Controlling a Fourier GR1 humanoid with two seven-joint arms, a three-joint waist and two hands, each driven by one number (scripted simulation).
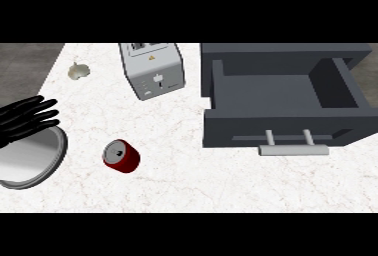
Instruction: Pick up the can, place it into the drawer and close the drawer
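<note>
The red can point(122, 155) stands upright on the worktop point(192, 175). The open drawer point(284, 97) is at two o'clock. The left hand point(26, 120), at nine o'clock, has fingers straight and close together.

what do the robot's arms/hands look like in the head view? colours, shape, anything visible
Only one hand shows: the left hand, at the view's left edge. It is glossy black, with slim, rounded fingers lying side by side like tubes. Its forearm is out of view. No cables, markings or sleeves are visible. The right hand and arm are out of view.
</note>
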